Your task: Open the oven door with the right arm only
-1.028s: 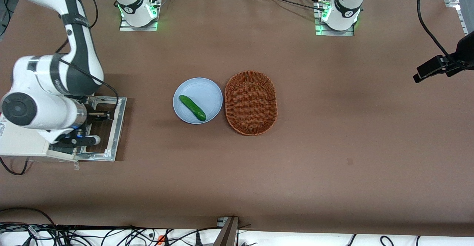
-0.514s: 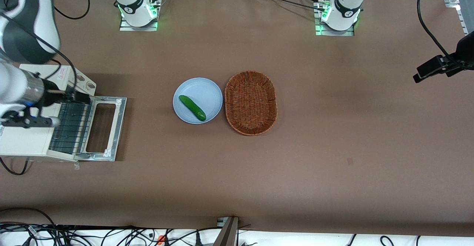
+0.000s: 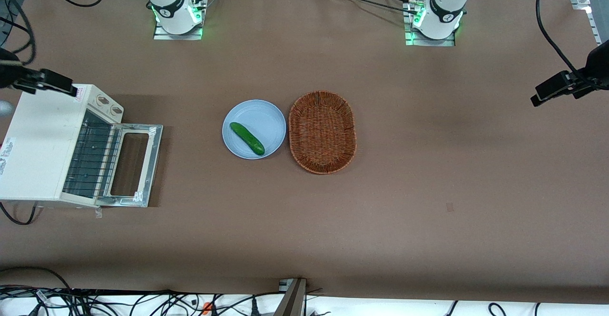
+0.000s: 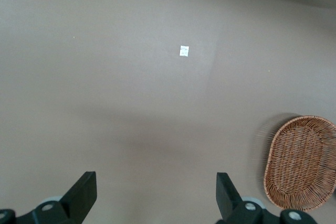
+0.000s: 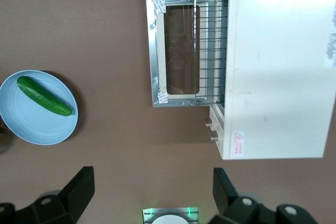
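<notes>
Front view: the toaster oven sits at the working arm's end of the brown table, and its oven door is folded all the way down, lying flat on the tabletop in front of the oven's mouth. The door's long axis runs from nearer the front camera to farther from it, and its free edge points toward the middle of the table, at the plate. Through the door's window you see the brown table surface, and the wire rack shows inside the open cavity. Two knobs sit on the oven's face at the end farther from the camera.

The gripper is up and clear of the door, hovering over the oven's corner farthest from the camera, touching nothing. From the right wrist view its two fingers stand wide apart with nothing between them, and the whole oven lies below: white top, door flat out, rack lines across the opening.

The blue plate carries a green cucumber lying diagonally. Just beside the plate, toward the parked arm's end, is an oval wicker basket, its long axis running toward and away from the camera. Both are well apart from the oven door.
</notes>
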{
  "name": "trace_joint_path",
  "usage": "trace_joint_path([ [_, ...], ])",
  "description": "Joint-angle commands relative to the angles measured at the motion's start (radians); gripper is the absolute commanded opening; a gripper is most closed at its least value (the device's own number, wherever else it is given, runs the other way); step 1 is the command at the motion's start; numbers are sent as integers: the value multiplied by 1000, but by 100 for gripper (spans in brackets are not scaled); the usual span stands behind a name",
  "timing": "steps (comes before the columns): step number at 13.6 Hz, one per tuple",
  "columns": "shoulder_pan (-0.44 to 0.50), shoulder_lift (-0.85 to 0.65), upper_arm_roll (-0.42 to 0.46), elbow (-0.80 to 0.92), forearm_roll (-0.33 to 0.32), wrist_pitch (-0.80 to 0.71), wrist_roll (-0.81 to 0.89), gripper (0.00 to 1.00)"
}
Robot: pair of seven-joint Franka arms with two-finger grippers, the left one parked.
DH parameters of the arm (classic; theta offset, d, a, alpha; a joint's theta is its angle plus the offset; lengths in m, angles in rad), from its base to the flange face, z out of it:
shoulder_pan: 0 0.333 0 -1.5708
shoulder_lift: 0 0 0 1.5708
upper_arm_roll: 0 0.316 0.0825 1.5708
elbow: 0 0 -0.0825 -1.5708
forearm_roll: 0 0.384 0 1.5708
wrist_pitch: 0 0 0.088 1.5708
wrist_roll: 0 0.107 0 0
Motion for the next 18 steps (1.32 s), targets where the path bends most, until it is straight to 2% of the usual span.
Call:
trace_joint_path([
  [1, -37, -68, 35, -32, 14, -48, -1, 100],
  [5, -37, -114, 29, -65, 17, -70, 4, 100],
  [15, -35, -108, 30, -19, 9, -62, 9, 100],
  [18, -35, -107, 30, -19, -9, -12, 10, 100],
])
